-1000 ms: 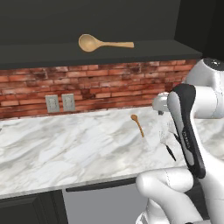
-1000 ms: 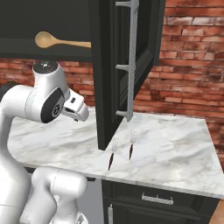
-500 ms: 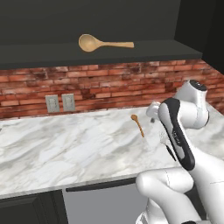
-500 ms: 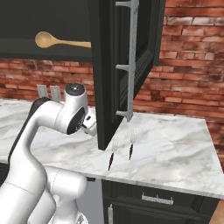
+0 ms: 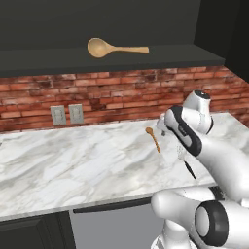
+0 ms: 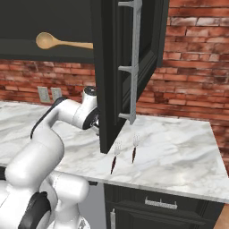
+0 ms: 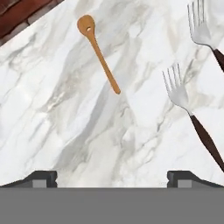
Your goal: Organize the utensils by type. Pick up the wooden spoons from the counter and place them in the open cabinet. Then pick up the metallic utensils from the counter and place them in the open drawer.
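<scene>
Big spoon point(image 5: 99, 47): light tan, lying flat on the cabinet point(image 5: 146, 61) shelf, bowl to the left, handle to the right. Also seen from the right base view point(image 6: 49, 41), behind the swung-out black door point(image 6: 127, 67).

Small spoon point(image 7: 98, 50): orange-brown, thin, flat on the counter point(image 7: 65, 131), bowl toward the brick wall point(image 7: 17, 13). In the left base view point(image 5: 153, 138) it sits just left of the arm's wrist.

Gripper point(image 7: 111, 177): hangs over the counter, fingers spread wide, holding nothing. Left fingertip point(image 7: 41, 177) and right fingertip point(image 7: 186, 177) stand well apart. The small spoon lies ahead of them, nearer the left fingertip, not touching either.

Forks: two, silver heads, dark handles, side by side on the counter. Near fork point(image 7: 188, 113) lies ahead of the right fingertip; far fork point(image 7: 203, 30) beyond it. From the right base view both lie close to the counter's front edge point(image 6: 115, 156) point(image 6: 134, 147).
</scene>
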Available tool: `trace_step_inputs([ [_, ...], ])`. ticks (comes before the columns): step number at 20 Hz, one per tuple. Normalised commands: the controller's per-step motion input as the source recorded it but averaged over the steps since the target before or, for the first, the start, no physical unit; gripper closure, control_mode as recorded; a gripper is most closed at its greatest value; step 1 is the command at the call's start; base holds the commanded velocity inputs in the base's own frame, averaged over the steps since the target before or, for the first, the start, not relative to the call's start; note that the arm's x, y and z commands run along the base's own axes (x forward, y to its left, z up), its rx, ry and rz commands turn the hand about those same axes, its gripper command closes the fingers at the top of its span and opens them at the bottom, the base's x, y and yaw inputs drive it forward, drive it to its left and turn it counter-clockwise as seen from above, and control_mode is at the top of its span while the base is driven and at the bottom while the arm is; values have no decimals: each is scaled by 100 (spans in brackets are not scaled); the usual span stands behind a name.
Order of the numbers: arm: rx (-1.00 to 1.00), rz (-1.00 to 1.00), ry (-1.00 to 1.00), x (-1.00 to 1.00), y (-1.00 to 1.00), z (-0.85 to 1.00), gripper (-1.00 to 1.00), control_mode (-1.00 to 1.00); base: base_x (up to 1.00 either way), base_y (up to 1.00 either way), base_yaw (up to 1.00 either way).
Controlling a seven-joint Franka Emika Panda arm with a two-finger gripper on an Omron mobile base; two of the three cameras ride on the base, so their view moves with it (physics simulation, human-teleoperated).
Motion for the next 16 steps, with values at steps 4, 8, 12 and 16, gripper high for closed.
trace_step_inputs([
  [4,-3,0,0,78,0,-48,-100,-100,0,0,0],
  [8,-1,0,0,76,0,-51,-100,-100,0,0,0],
  [12,-7,4,7,54,-1,-41,-100,-100,0,0,0],
  [16,-12,6,0,41,-1,-20,-100,-100,0,0,0],
])
